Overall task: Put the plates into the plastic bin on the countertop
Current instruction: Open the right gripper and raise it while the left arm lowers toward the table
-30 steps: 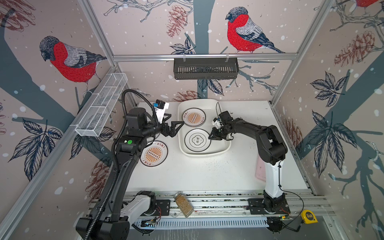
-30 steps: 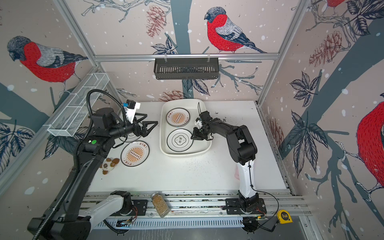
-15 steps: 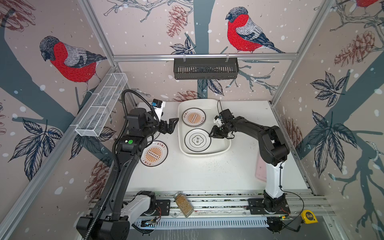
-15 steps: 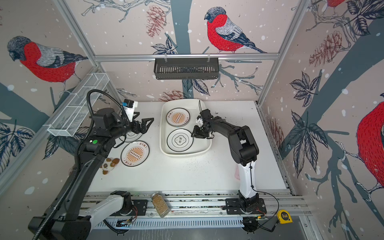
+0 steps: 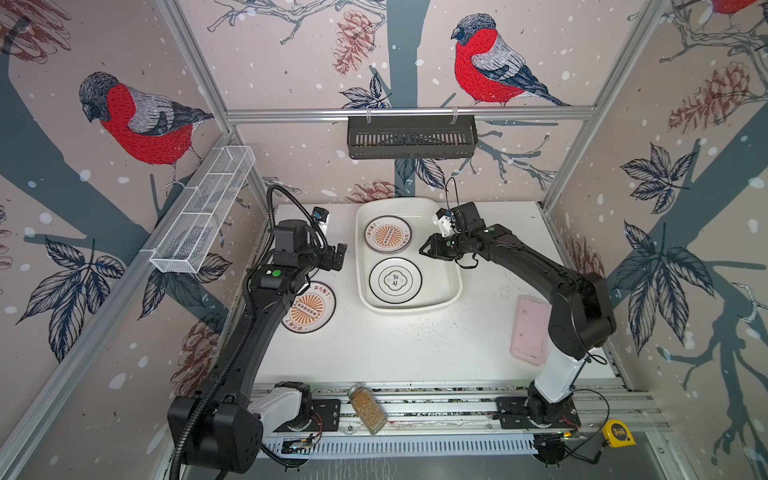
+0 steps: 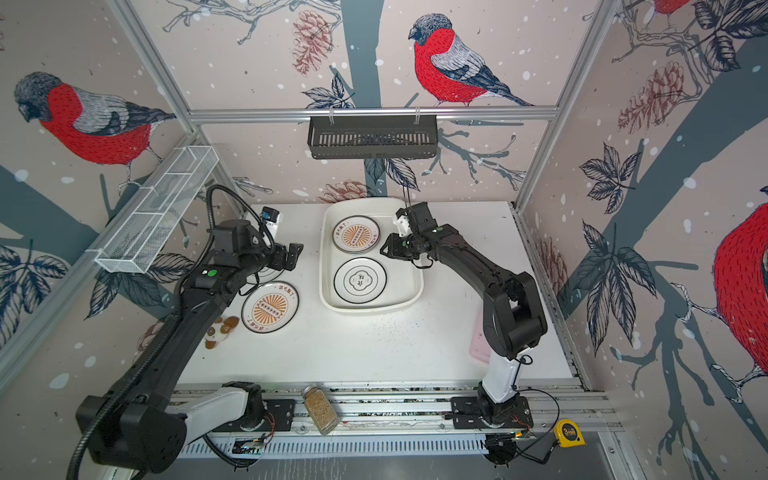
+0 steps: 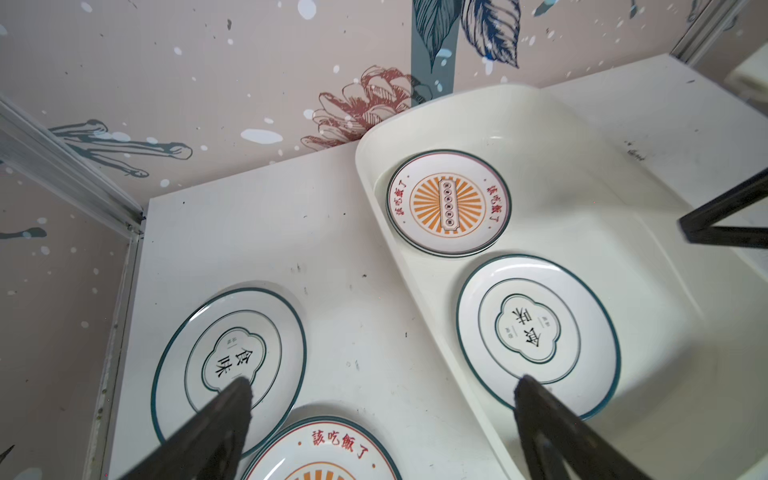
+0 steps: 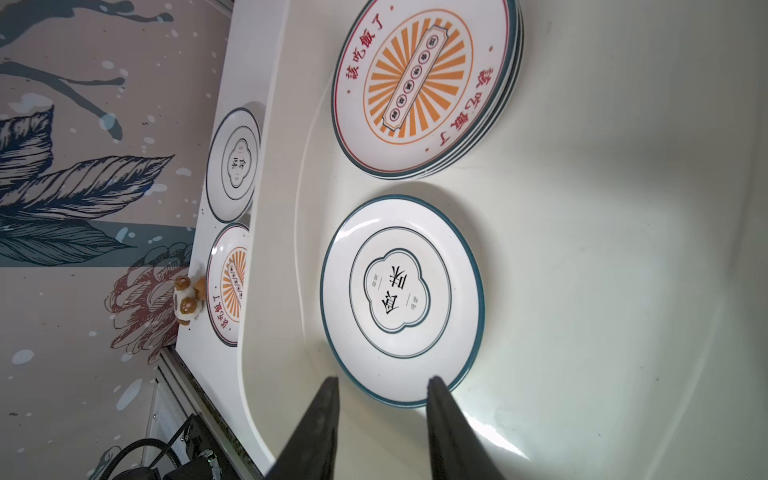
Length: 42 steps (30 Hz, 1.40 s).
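Bullfinch wallpaper (image 5: 490, 75) is covering the walls around the white countertop (image 5: 395, 345), and the plastic bin (image 5: 438, 286) is resting on it toward the back wall.

The right gripper (image 8: 383, 381) is hanging over the bin's floor. Its fingers (image 8: 440, 415) are standing partly apart with nothing between them. Just beyond those fingertips a cloud-emblem plate (image 8: 401, 299) is lying flat in the bin. Its green rim is showing in the gap between the tips, which seem to be clear of it, though the wrist view is not settling that. Farther ahead of the same fingers a stack of sunburst plates (image 8: 419, 83) is sitting in the bin, with several rims showing beneath the top one.

The left gripper (image 7: 384, 385) is hovering outside the bin, its fingers (image 7: 224, 419) spread wide and gripping nothing. Between them the bin's side wall and a strip of bare countertop are showing. In its wrist view one fingertip is overlapping a second cloud-emblem plate (image 7: 228, 365) lying on the countertop, and the other is overlapping the cloud-emblem plate in the bin. A lone sunburst plate (image 7: 324, 453) is lying on the countertop between the two fingers, back from their tips and just beside the second cloud-emblem plate. A plush toy (image 6: 220, 330) is sitting beyond that plate, behind the left fingers.
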Tool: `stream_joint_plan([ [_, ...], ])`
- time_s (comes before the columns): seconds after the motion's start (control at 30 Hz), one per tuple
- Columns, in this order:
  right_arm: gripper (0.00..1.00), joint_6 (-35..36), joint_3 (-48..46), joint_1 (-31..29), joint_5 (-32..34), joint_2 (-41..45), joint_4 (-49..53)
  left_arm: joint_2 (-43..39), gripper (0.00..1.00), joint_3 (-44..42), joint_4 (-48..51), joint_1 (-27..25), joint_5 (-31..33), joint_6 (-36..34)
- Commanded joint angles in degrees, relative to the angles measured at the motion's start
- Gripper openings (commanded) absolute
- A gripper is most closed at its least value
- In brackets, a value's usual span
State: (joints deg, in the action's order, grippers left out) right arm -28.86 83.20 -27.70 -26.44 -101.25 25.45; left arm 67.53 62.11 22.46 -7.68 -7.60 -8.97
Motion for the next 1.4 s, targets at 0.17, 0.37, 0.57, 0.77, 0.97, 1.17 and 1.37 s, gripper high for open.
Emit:
stream_joint_plan([
  [0.17, 0.38, -1.3, -5.0, -0.5, 1.6, 7.6, -1.9, 5.9, 0.98, 0.5, 0.7, -0.1, 8.7, 0.2],
  [0.37, 0.38, -2.2, -9.4, -1.1, 1.1, 10.4, -4.2, 12.9, 0.98, 1.9, 1.5, -1.3, 15.8, 1.8],
  [0.57, 0.38, -2.4, -12.5, -2.4, 1.2, 11.4, -6.0, 21.5, 0.98, 5.6, 2.6, -1.1, 26.9, 4.8],
  [0.77, 0.39, -2.4, -15.2, -3.1, 1.7, 12.2, -7.5, 24.2, 0.98, 5.7, -0.4, 0.7, 26.7, 6.9],
  [0.97, 0.39, -2.9, -17.9, -3.1, 1.8, 12.8, -9.1, 28.5, 0.98, 7.1, -2.3, 5.2, 27.0, 9.5],
  [1.17, 0.39, -3.5, -19.4, -3.1, 2.8, 13.7, -9.5, 32.6, 0.98, 7.0, -4.7, 8.8, 28.5, 10.2],
  [1.37, 0.4, -4.2, -19.7, -3.2, 3.2, 13.5, -9.3, 34.8, 0.98, 6.6, -6.2, 12.3, 28.1, 11.9],
])
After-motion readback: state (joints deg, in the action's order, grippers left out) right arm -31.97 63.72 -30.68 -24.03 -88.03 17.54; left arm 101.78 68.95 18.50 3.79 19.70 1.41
